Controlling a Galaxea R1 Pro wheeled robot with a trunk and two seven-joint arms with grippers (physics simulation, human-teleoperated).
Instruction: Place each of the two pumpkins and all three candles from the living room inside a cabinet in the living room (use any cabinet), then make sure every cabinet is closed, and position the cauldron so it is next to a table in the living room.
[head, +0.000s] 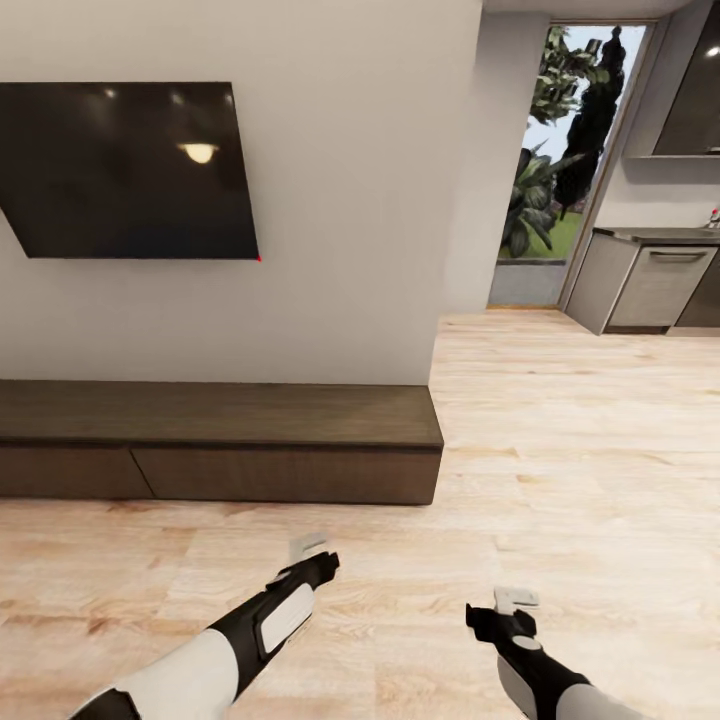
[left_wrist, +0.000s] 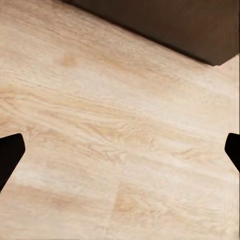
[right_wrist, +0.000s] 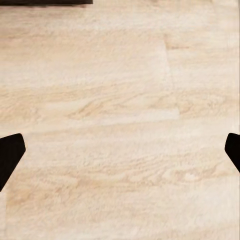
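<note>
The cabinet (head: 285, 475), a long low dark-brown console, stands against the white wall with its drawer fronts shut and its top bare. Its dark corner (left_wrist: 165, 25) appears in the left wrist view, beyond the floorboards. My left gripper (head: 308, 547) hovers over the wood floor just in front of the cabinet, open with nothing between its fingers (left_wrist: 10, 150). My right gripper (head: 515, 598) hangs further right and nearer to me, also open and empty, with pale floor between its fingertips (right_wrist: 10, 152). The pumpkins, candles, cauldron and table are out of view.
A black TV (head: 130, 170) hangs on the wall above the cabinet. Right of the wall's end, light wood floor (head: 580, 450) runs to a glass door (head: 560, 170) with plants outside. Grey kitchen cupboards (head: 650, 285) stand at the far right.
</note>
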